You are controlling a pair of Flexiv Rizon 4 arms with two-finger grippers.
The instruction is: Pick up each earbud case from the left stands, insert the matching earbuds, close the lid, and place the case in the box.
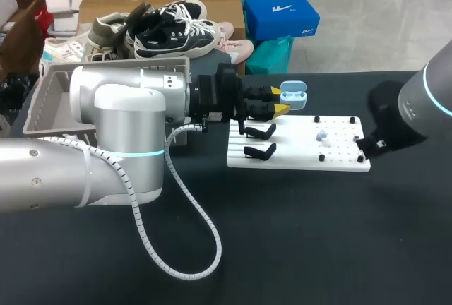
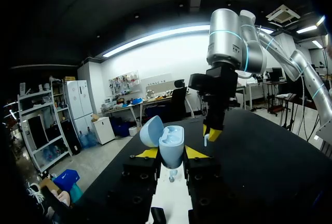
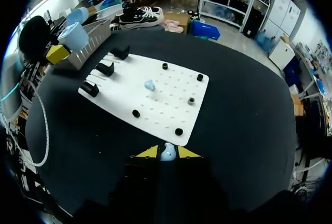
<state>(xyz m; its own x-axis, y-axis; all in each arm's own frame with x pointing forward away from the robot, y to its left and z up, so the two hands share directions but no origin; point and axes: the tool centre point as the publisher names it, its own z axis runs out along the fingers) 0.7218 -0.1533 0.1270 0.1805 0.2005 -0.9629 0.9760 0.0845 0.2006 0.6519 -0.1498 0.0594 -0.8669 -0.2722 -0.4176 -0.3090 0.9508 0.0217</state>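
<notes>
Earbud case [image 2: 171,146], pale blue with lid open, clamped between left gripper [image 2: 171,153] tips; earbud [image 3: 167,154] pinched in right gripper [image 3: 167,151] at white board [image 3: 171,110] edge, second earbud [image 3: 149,85] on board.

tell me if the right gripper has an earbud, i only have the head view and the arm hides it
Observer: Yes. In the right wrist view a pale blue earbud is pinched between the yellow tips of the right gripper, just off the edge of the board.
Operator: ok and is the left gripper really gripping the case
Observer: Yes. The left wrist view shows both fingers of the left gripper against the case from two sides, with its lid open. The right gripper hangs ahead of the case, apart from it.
</notes>
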